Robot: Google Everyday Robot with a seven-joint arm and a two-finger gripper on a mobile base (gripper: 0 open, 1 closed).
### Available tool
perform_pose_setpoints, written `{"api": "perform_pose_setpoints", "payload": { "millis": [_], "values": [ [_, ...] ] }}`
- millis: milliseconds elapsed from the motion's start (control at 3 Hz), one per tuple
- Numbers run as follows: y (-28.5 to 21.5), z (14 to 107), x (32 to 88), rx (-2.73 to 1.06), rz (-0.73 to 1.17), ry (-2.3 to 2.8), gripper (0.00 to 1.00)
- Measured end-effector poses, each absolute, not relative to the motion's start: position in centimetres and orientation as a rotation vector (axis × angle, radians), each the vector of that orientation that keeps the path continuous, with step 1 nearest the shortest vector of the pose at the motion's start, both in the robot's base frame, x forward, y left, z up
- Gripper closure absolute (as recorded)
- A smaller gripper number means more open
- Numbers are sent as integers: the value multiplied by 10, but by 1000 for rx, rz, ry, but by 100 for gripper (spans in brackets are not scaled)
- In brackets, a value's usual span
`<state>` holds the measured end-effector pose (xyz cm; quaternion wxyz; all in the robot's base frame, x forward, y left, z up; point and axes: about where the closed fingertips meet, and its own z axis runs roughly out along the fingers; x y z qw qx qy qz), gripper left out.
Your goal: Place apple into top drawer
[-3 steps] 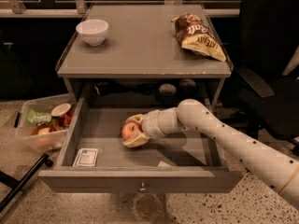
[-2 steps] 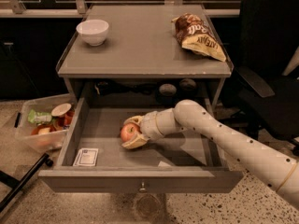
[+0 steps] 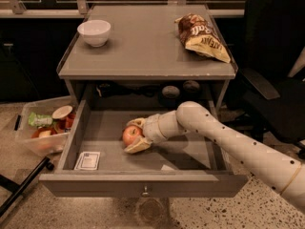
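Grey top drawer [image 3: 200, 185] stands open, with a small card [image 3: 88, 160] in its front left corner. Near the middle of its floor the gripper [image 3: 135, 134] has its fingers spread around the apple [image 3: 130, 135]. I judge this is the placing step: next the arm must lift away. A white bowl [image 3: 94, 31] sits at the far left corner of the surface [image 3: 143, 46].
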<state>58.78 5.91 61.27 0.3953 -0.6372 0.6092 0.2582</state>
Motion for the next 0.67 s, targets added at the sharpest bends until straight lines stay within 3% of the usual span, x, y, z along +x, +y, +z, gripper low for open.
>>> {"api": "perform_pose_setpoints", "payload": {
  "millis": [333,667],
  "values": [
    [55,621,589,-1611,684,1562,0],
    [55,621,589,-1611,684,1562,0]
  ]
}}
